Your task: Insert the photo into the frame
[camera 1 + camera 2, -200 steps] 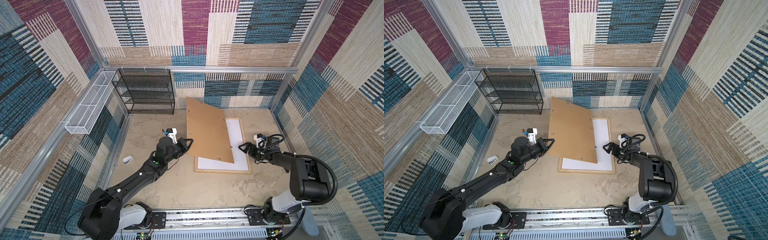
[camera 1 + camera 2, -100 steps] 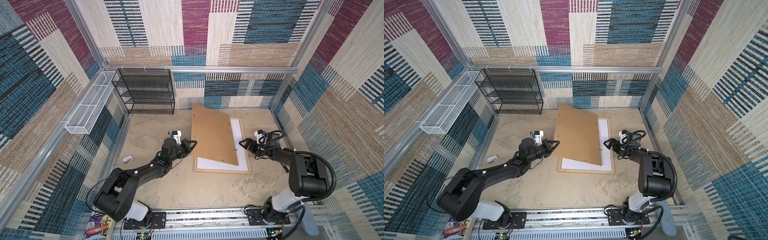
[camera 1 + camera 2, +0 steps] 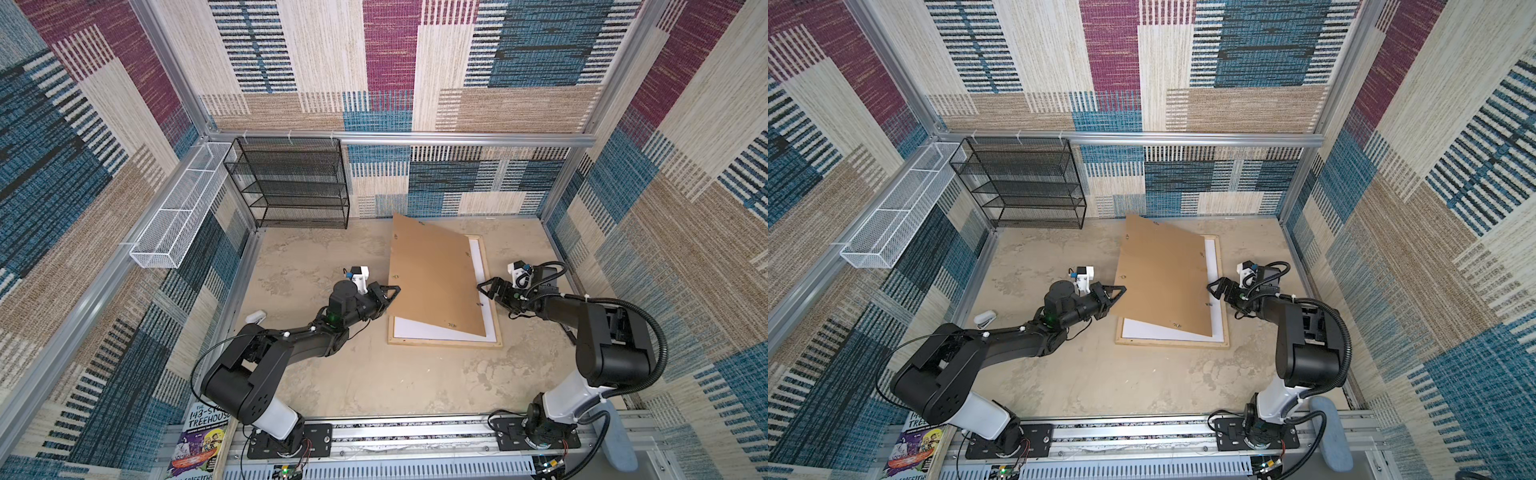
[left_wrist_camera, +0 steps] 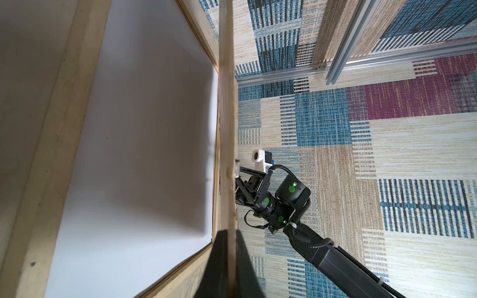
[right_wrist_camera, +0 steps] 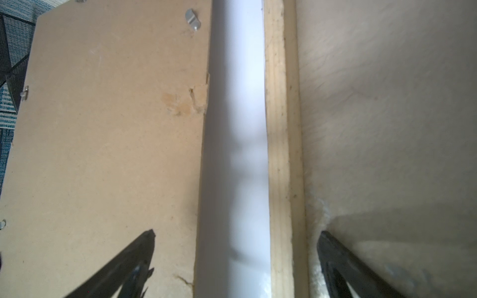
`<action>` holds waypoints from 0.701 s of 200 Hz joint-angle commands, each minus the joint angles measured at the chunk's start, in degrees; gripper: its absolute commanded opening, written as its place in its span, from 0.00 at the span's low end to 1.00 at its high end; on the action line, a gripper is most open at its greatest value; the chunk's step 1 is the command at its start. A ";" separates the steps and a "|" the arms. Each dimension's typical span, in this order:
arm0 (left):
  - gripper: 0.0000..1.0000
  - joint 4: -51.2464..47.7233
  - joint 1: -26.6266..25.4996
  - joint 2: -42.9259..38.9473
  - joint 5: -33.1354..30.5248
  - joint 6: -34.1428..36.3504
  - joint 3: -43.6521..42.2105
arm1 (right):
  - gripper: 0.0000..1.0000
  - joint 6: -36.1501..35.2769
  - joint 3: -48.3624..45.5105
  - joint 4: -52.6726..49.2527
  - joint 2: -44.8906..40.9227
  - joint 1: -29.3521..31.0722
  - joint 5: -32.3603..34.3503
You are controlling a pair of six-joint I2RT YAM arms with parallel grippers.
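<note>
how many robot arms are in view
2. The left arm reaches from near left, left gripper shut on the brown board; the right arm from near right, right gripper open by the frame.

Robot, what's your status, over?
Left end effector shut on backing board edge. Right end effector open, opposite edge. White sheet in frame, printed side unseen. Board slanted over it.

The black left arm [image 3: 291, 338] reaches low toward the centre, its black two-finger left gripper [image 3: 392, 291] pinched tight, while the black right arm [image 3: 569, 309] bends inward, its right gripper [image 3: 483, 292] spread wide.
</note>
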 commanded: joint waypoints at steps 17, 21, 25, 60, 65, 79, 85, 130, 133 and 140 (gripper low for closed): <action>0.00 7.27 -1.08 2.09 -0.24 1.31 0.40 | 1.00 1.12 0.11 3.09 0.15 0.05 -1.51; 0.00 8.06 -1.24 2.75 -0.16 1.05 0.48 | 1.00 1.14 0.12 3.16 0.16 0.05 -1.61; 0.00 8.68 -1.39 3.28 -0.03 0.71 0.56 | 1.00 1.12 0.04 3.12 0.15 0.05 -1.64; 0.00 12.72 -3.05 8.19 -0.84 -0.74 0.86 | 1.00 1.09 -0.23 3.16 0.03 0.05 -1.62; 0.00 13.16 -3.26 8.57 -1.23 -0.79 0.85 | 1.00 1.00 -0.23 3.09 -0.02 0.05 -1.64; 0.00 14.31 -3.72 9.53 -1.90 -1.06 0.59 | 0.99 0.97 -0.28 2.98 -0.13 0.05 -1.65; 0.00 14.47 -3.90 9.75 -2.21 -1.15 0.52 | 1.00 0.95 -0.23 3.09 -0.14 0.02 -1.70; 0.00 14.22 -4.74 9.72 -3.49 -1.03 -0.16 | 1.00 1.05 -0.42 3.47 0.18 0.05 -1.86; 0.00 14.22 -4.78 9.57 -3.76 -1.18 -0.46 | 1.00 1.04 -0.48 3.47 0.17 0.05 -1.82; 0.00 14.46 -4.79 9.22 -4.46 -1.40 -1.15 | 1.00 1.08 -0.50 3.46 0.21 0.05 -1.85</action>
